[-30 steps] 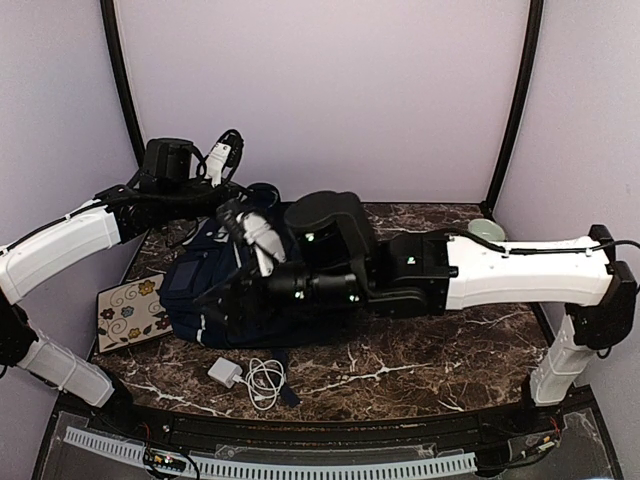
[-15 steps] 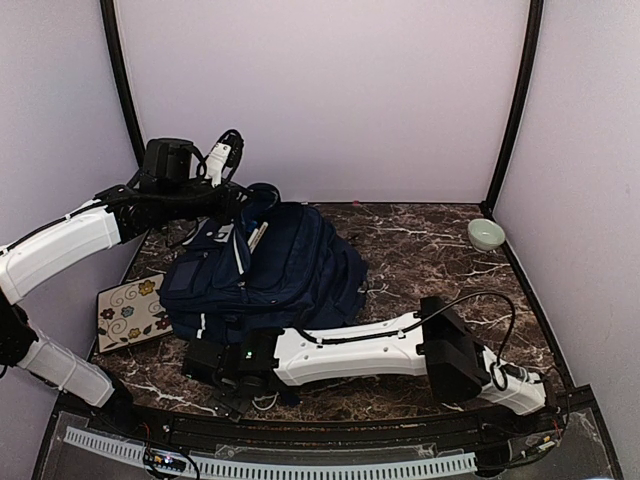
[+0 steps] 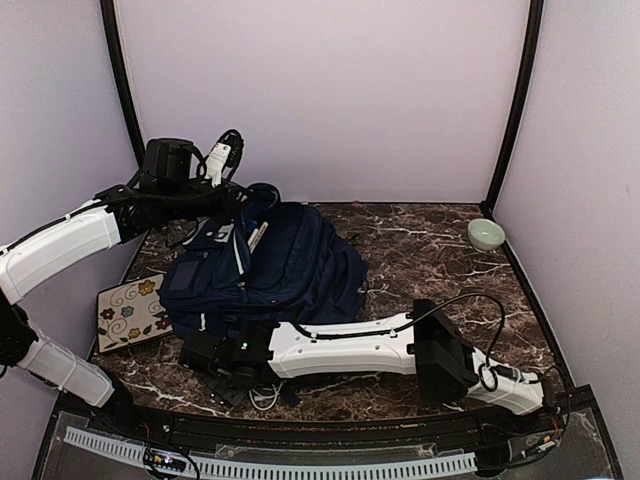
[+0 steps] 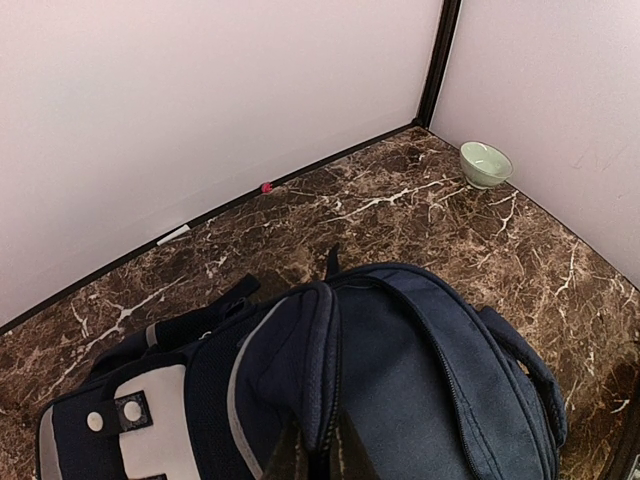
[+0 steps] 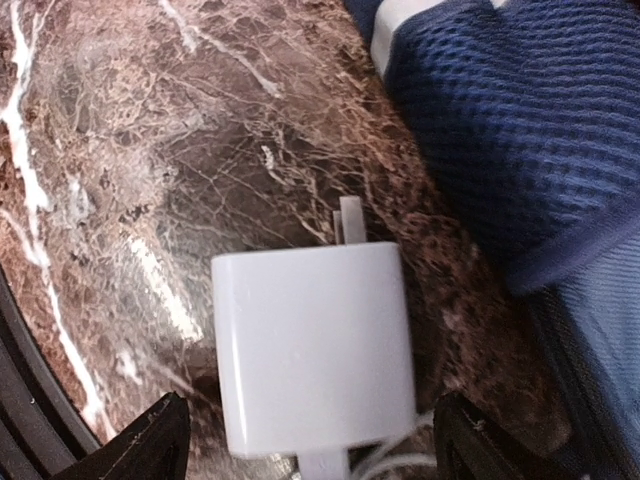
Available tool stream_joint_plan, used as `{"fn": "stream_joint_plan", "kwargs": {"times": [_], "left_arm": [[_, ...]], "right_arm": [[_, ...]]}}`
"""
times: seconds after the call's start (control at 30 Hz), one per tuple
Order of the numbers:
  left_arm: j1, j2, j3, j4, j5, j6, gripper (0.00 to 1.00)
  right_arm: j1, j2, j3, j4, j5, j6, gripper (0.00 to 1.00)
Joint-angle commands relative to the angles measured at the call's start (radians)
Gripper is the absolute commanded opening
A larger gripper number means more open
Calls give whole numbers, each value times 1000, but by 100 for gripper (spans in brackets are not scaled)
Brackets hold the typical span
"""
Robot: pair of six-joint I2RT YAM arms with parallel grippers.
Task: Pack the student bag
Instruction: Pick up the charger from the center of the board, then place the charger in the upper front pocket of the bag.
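Observation:
The student bag (image 3: 300, 265), dark navy with white stripes, lies at the table's back left. My left gripper (image 3: 243, 207) is shut on a fold of its zipper rim, and in the left wrist view the fabric ridge (image 4: 325, 340) runs down between my fingertips, with the gripper (image 4: 318, 455) at the bottom edge. My right gripper (image 3: 218, 370) is low at the front left, in front of the bag. In the right wrist view it (image 5: 315, 445) is open, with a white charger block (image 5: 312, 360) lying on the marble between its two fingertips. Blue mesh of the bag (image 5: 500, 120) is beside it.
A floral-patterned card (image 3: 130, 310) lies left of the bag. A white cable (image 3: 265, 396) trails from the charger near the front edge. A small green bowl (image 3: 486, 234) stands at the back right corner and also shows in the left wrist view (image 4: 486, 163).
My right arm has swung off the bag and dropped to the front left, its open gripper now over the charger. The left gripper still holds the bag's rim.

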Motion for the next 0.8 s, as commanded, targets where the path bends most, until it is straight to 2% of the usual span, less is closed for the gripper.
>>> {"fn": "stream_joint_plan", "kwargs": {"times": [0.0,0.17,0.43,0.57,0.77], "left_arm": [[14,-58,19,159,-4,16,0],[14,-60,20,158,-12,20,0],[14,-63,18,157,-10,21,0],[14,-65,18,160,-13,22,0],[14,-69,17,159,-16,27,0]], "right_arm": [[-15,38,54,43,-35,9,76],[-23,58,81,57,-66,-21,62],[-25,-26,-32,147,-97,-33,31],[-18,-131,-120,246,-211,-91,26],[-10,-417,-352,385,-384,-189,21]]}}
